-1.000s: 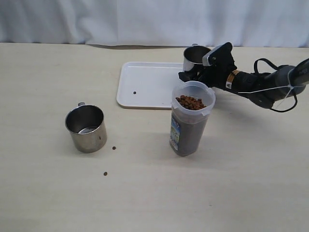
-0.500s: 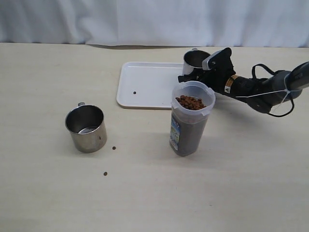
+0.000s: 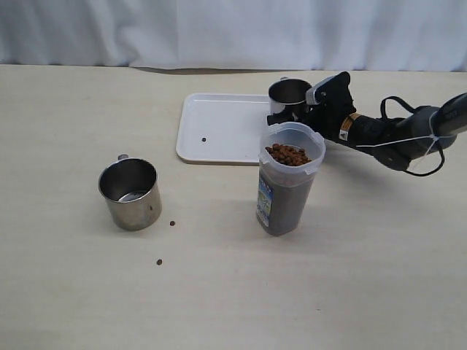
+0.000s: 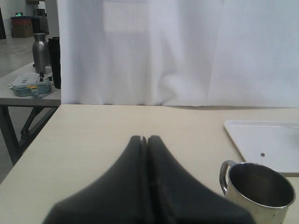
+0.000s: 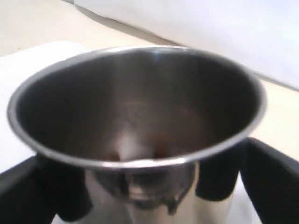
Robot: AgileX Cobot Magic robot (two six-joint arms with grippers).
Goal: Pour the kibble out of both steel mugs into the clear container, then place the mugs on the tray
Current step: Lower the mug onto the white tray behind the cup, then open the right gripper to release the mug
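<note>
One steel mug (image 3: 290, 93) stands upright at the back right corner of the white tray (image 3: 219, 127). My right gripper (image 3: 292, 107) is open, its fingers (image 5: 51, 196) on either side of this mug (image 5: 135, 102), whose inside looks empty. The clear container (image 3: 288, 182) stands in front of the tray, filled with kibble (image 3: 288, 154) almost to its rim. The other steel mug (image 3: 130, 193) stands on the table at the left and shows no kibble. My left gripper (image 4: 145, 138) is shut and empty, in front of and to the left of that mug (image 4: 259, 186). It is out of the exterior view.
Two loose pellets (image 3: 173, 223) lie on the table by the left mug, and one pellet (image 3: 203, 140) lies on the tray (image 4: 266, 137). A white curtain hangs along the table's far edge. The right arm's cable loops above the table at the far right.
The right gripper lowered the mug onto the tray's back right corner. The mug then shifted slightly left while the gripper stayed put, and the jaws widened. The left side is unchanged.
</note>
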